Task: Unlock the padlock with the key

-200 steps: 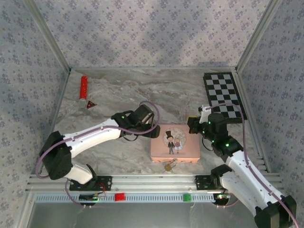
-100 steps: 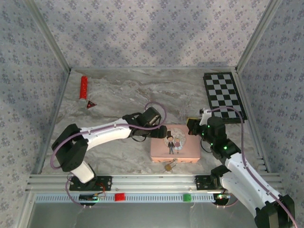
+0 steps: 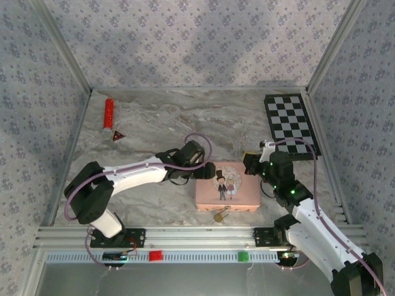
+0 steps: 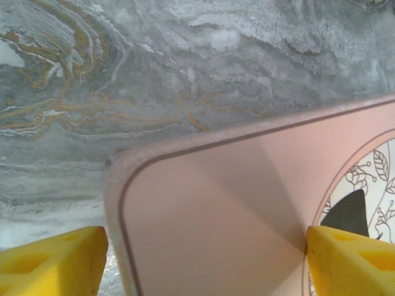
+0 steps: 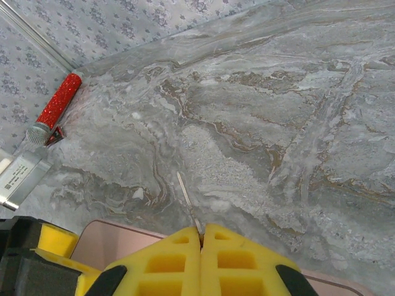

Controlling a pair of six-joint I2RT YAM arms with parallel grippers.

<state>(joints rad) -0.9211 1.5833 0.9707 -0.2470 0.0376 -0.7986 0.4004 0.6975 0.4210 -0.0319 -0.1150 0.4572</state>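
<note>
Top external puts the padlock [image 3: 218, 216] at the near edge of the tin [image 3: 210, 198], touching it as far as I can tell, with the near rail [image 3: 197, 234] just beyond. My left pincer [image 4: 203, 259] stands open over the tin's far left corner, one finger on each side. My right pincer [image 5: 201, 240] is closed at the tin's far right corner, with a thin silvery blade sticking out from between its pads. I take that blade for the key [image 5: 187, 200].

Risks as I judge them:
- If the left pincer closes on that rounded corner, it may skid off and shove the tin. The padlock would go with it.
- The key is slim and held by one end, so any sideways touch on the tin could twist it or pull it loose.
- The keyhole is too small to see, so lining up will be a guess.

The gap between tin and rail is tight, and that is where the key must go. The worktop [image 3: 154, 123] is open to the far and left, except for a red tube [image 3: 108, 113] by the left wall. A checkerboard [image 3: 291, 123] lies far right.
</note>
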